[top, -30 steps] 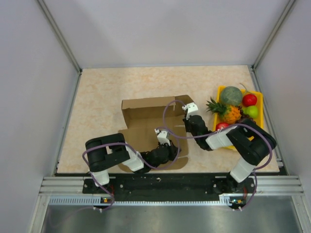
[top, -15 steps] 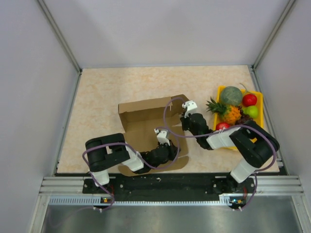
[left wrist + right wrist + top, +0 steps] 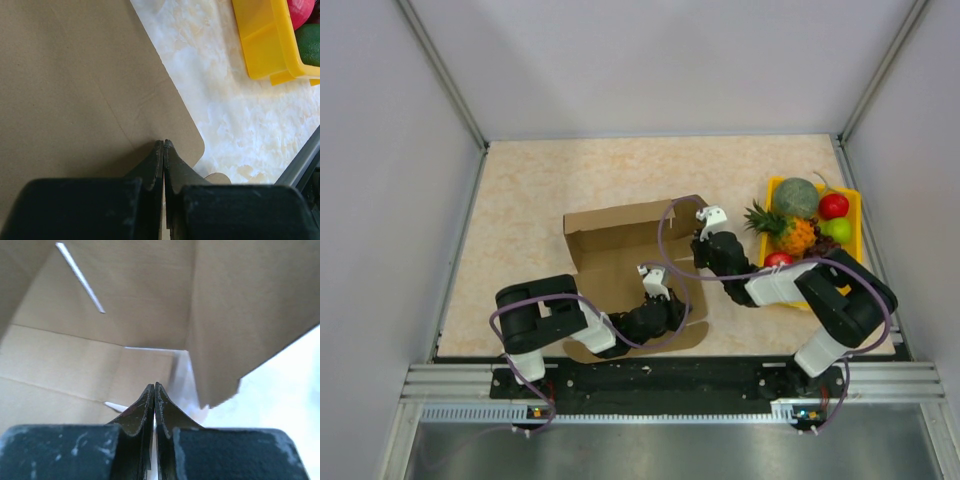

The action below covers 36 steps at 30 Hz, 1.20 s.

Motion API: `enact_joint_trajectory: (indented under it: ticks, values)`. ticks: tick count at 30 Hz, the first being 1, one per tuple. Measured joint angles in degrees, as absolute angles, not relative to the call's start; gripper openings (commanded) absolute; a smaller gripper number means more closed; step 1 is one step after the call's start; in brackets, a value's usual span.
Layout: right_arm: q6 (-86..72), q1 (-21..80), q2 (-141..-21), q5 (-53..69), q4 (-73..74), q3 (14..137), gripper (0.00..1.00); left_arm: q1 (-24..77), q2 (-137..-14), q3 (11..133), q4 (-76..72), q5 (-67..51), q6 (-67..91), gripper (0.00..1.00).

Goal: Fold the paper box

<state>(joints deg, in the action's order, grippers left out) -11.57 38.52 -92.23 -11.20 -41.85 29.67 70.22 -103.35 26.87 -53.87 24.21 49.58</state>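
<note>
The paper box (image 3: 620, 272) is brown cardboard, half raised in the middle of the table, its back wall standing and its front panel lying flat. My left gripper (image 3: 678, 308) is shut, its tips (image 3: 164, 143) resting on the flat front panel (image 3: 75, 75) near its rounded corner. My right gripper (image 3: 697, 253) is shut, its tips (image 3: 154, 385) inside the box at the right end. In the right wrist view the back wall (image 3: 125, 290) has a slot, and the right side flap (image 3: 250, 305) stands just to the right of the fingers.
A yellow fruit tray (image 3: 855, 200) with a pineapple, a melon and other fruit stands at the right, close behind my right arm. Its corner shows in the left wrist view (image 3: 260, 45). Grey walls enclose the table on three sides.
My right gripper has moved a little left into the box's right end, and the box's back wall has shifted slightly left. The left gripper has not moved.
</note>
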Motion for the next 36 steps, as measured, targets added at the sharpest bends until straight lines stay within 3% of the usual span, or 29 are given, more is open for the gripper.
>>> enact_joint_trajectory:
  ticks: [11,27,33,35,36]
  values:
    - [-9.32,38.39,-94.54,-19.4,-35.33,33.04,0.0,70.22,-103.39,26.87,-53.93,24.27,49.58,0.0]
    - [-9.43,38.35,-97.76,-15.33,-40.21,34.85,0.0,70.22,-103.39,26.89,-53.91,24.29,49.52,0.0]
    - [-14.92,38.35,-82.89,-13.85,-24.97,31.99,0.19,70.22,-103.39,26.87,-53.93,24.32,49.39,0.0]
    - [-16.1,38.35,-76.09,-13.91,-16.1,33.63,0.39,70.22,-103.39,26.87,-53.93,24.32,49.39,0.0]
    - [-16.32,38.3,-73.3,-13.96,-11.81,35.14,0.42,70.22,-103.42,26.87,-53.95,24.32,49.39,0.0]
